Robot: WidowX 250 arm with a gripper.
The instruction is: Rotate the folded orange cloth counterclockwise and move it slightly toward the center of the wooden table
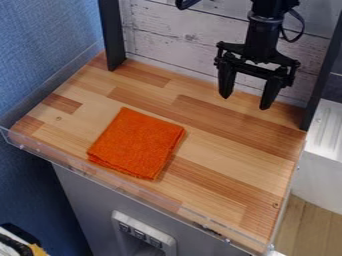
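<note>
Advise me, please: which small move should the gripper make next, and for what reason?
I would probably bring the gripper across above the cloth, keeping it open and not lowering it yet. It hangs open and empty near the back of the wooden top, while the folded cloth lies nearer the camera, to the picture's left, so going straight down would likely miss it.

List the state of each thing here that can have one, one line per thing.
Pincer: open, empty, pointing down above the counter's back right part.
Arm: hanging down from the top edge.
Cloth: folded in layers, lying flat.
Counter: bearing the cloth.
</note>
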